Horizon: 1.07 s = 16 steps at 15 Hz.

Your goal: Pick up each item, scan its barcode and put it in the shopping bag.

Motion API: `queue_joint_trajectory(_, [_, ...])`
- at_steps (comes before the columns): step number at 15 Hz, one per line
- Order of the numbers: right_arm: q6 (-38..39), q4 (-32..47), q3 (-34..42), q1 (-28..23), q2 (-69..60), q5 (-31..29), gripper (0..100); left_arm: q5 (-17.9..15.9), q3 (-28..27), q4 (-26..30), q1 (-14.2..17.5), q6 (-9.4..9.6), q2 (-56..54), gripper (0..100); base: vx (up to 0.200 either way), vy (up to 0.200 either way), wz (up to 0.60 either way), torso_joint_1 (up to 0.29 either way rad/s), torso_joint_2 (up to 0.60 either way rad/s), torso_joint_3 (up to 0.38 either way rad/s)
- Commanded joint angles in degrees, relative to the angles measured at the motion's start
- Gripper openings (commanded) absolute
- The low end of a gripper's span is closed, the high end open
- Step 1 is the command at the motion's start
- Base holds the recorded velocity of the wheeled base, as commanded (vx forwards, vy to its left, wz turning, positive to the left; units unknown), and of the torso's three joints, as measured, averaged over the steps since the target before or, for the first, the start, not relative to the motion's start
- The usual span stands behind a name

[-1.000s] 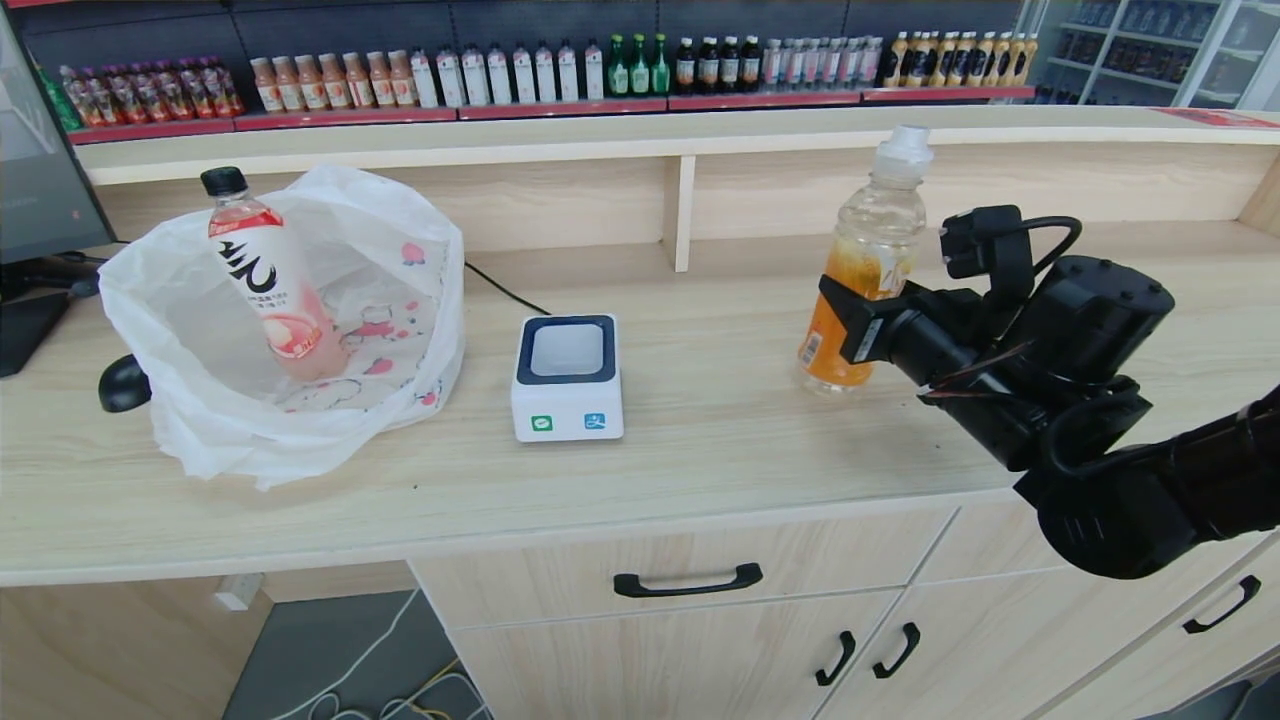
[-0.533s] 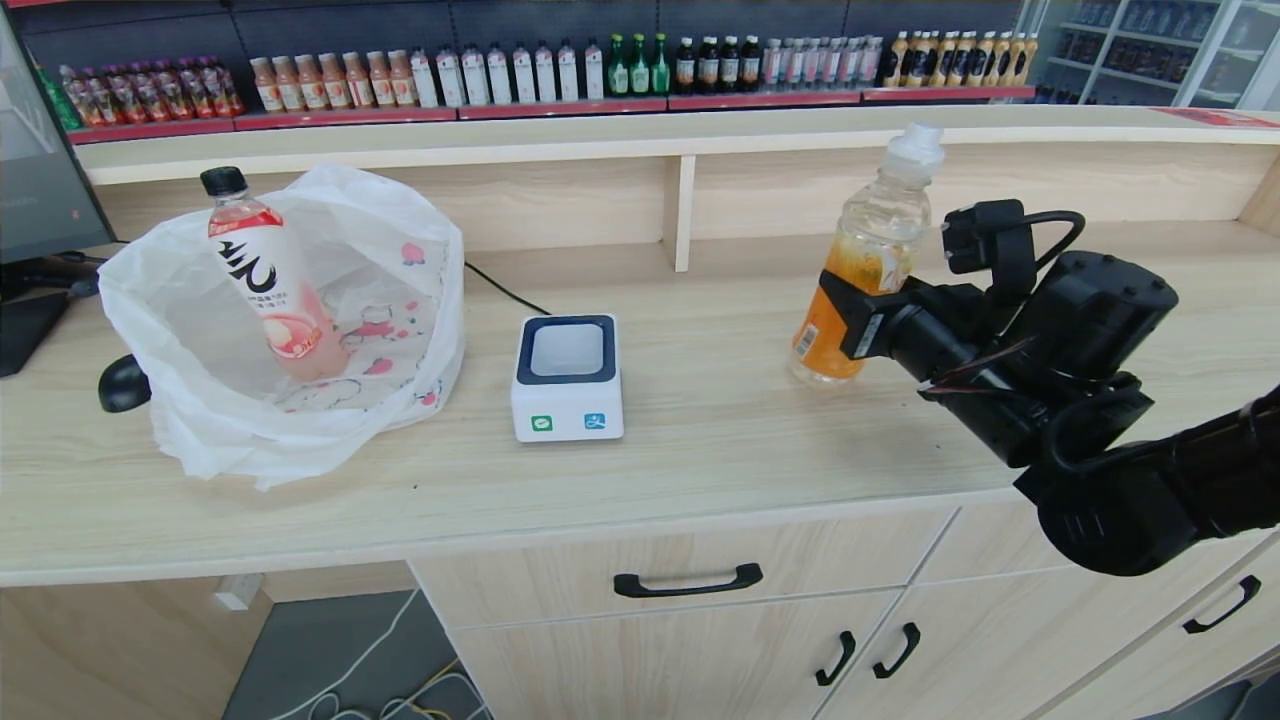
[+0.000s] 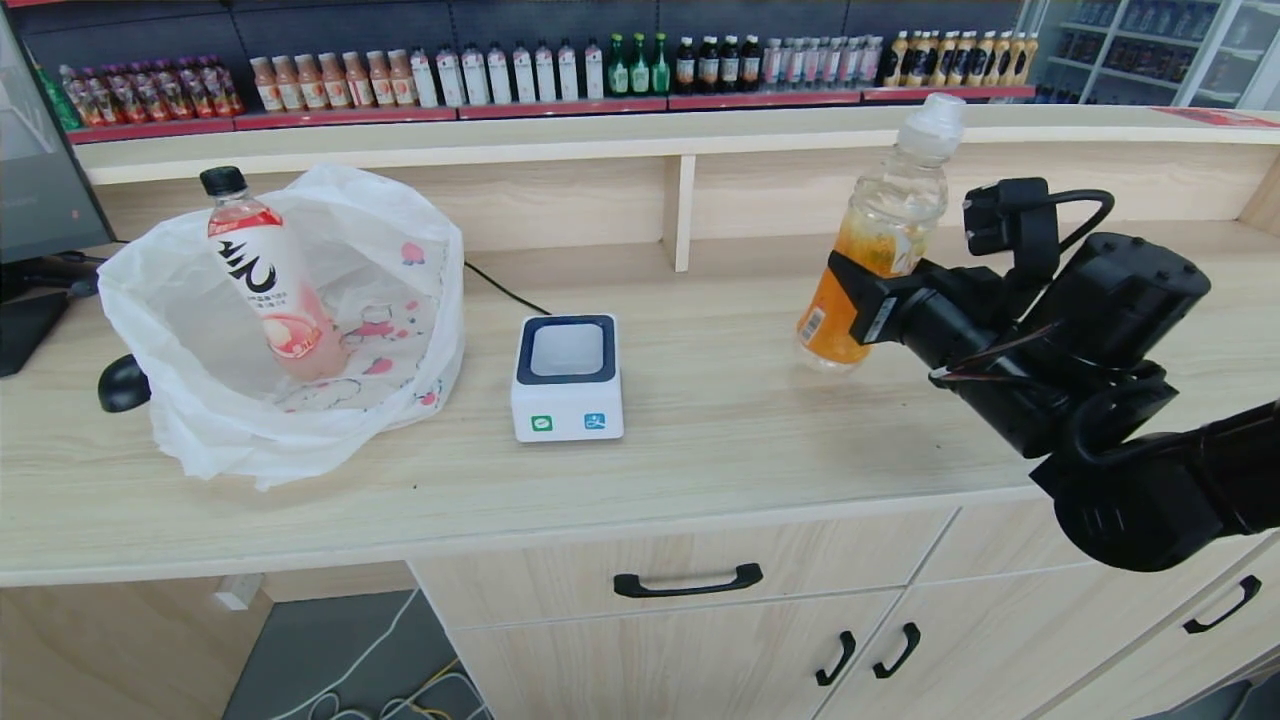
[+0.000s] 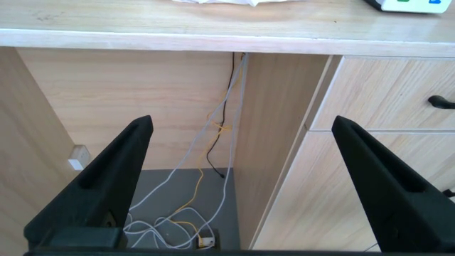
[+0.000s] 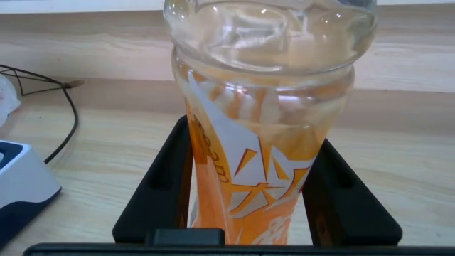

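My right gripper (image 3: 868,300) is shut on an orange juice bottle (image 3: 872,240) with a white cap, holding it tilted and just above the counter at the right. In the right wrist view the orange juice bottle (image 5: 263,149) sits between the two black fingers (image 5: 165,185). A white barcode scanner (image 3: 567,377) stands in the middle of the counter. The white shopping bag (image 3: 200,400) lies open at the left with a pink drink bottle (image 3: 265,275) leaning inside it. My left gripper (image 4: 242,185) hangs open below the counter edge, in front of the cabinet.
A raised wooden shelf (image 3: 680,150) runs along the back of the counter, with store shelves of bottles (image 3: 560,70) behind. A monitor (image 3: 40,170) and a black mouse (image 3: 123,384) are at the far left. A cable (image 3: 505,288) runs behind the scanner. Drawers (image 3: 688,580) sit below the counter.
My right gripper has lifted the orange juice bottle off the counter and tilted it a little more to the right. The bag and scanner have not moved.
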<state>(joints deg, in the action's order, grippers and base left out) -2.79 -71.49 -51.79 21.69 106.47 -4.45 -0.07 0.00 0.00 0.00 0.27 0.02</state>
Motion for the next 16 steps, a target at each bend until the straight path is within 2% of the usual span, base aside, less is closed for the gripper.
queue_joint_trajectory(1, [-0.2,0.03,0.02,0.11,-2.32,0.06,0,-0.01,0.0,0.0,0.0,0.0,-0.02,100,0.0,0.0,0.0,0.0,0.0,0.0])
queue_joint_trajectory(9, [-0.28,0.65,0.72,0.11,-8.83,2.69,0,-0.01,0.0,0.0,0.0,0.0,-0.02,100,0.0,0.0,0.0,0.0,0.0,0.0])
queue_joint_trajectory(13, [-0.11,2.05,2.74,0.11,-12.87,6.47,0,-0.01,0.0,0.0,0.0,0.0,-0.02,100,0.0,0.0,0.0,0.0,0.0,0.0])
queue_joint_trajectory(16, [0.24,6.45,6.26,0.11,-19.46,10.6,0,-0.01,0.0,0.0,0.0,0.0,-0.02,100,0.0,0.0,0.0,0.0,0.0,0.0])
